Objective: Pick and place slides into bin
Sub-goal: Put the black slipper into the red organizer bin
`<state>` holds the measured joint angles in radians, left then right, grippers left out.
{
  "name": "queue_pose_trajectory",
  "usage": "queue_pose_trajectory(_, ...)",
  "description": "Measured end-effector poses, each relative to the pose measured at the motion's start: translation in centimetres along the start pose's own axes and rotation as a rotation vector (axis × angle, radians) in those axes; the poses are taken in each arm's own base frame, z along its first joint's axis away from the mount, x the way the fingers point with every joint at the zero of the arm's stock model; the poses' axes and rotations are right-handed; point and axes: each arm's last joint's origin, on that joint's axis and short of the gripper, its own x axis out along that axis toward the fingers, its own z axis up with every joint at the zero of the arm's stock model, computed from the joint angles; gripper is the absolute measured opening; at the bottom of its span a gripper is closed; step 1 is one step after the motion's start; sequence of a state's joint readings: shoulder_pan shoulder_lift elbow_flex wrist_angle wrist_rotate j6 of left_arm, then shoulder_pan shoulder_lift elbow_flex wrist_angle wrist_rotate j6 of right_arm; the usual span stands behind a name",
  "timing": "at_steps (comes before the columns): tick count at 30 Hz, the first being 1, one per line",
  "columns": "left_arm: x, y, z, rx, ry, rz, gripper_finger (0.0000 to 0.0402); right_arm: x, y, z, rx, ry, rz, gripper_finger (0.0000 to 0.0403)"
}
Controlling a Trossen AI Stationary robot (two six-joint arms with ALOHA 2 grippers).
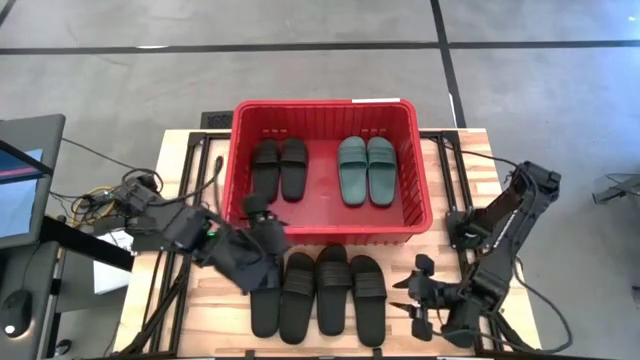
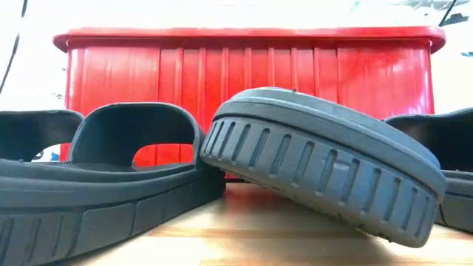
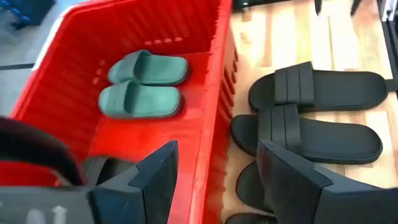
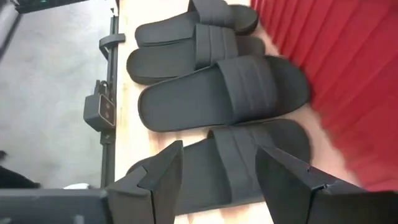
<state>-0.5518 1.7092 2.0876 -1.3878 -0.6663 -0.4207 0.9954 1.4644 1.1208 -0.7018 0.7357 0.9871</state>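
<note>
The red bin (image 1: 325, 108) stands at the table's far middle. Inside it lie two black slides (image 1: 279, 168) on the left and two teal slides (image 1: 366, 170) on the right. Several black slides (image 1: 318, 293) lie side by side on the table in front of the bin. In the low view one slide (image 2: 325, 166) is tilted, sole showing, with one end leaning on its neighbour (image 2: 111, 185). My left gripper (image 1: 265, 222) is open and empty above the bin's near wall (image 3: 214, 124). My right gripper (image 1: 412, 290) is open and empty just right of the rightmost slide (image 4: 230, 162).
The bin's near wall (image 2: 244, 74) stands right behind the row of slides. Bare wooden table (image 1: 440, 200) shows right of the bin. A monitor and cables (image 1: 30, 170) stand beyond the table's left edge.
</note>
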Motion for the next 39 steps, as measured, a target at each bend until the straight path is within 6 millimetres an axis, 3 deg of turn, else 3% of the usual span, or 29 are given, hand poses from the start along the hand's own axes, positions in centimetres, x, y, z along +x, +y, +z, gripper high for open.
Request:
queue_pose_trajectory(8,-4.6,-0.9,-2.9,-0.08,-0.052,0.083,0.0206,5.0,1.7,-1.7,-0.058,0.077,0.015,0.0186)
queue_pose_trajectory(14,-6.9,-2.2,-4.0,-0.115,-0.156,0.066,0.0206,8.3,2.7,-3.0,-0.142,0.169,-0.088,0.0186)
queue_pose_trajectory(27,-7.7,-2.9,-4.5,-0.157,-0.174,0.037,0.0206,12.4,3.5,-4.2,-0.331,0.344,-0.359,0.0186)
queue_pose_trajectory(35,-7.7,-2.9,-4.5,-0.158,-0.187,0.05,0.0206,13.5,3.1,-4.2,-0.321,0.379,-0.435,0.0184)
queue_pose_trajectory(39,-7.7,-2.8,-4.4,-0.158,-0.193,0.055,0.0206,13.6,2.7,-4.0,-0.322,0.39,-0.455,0.0155)
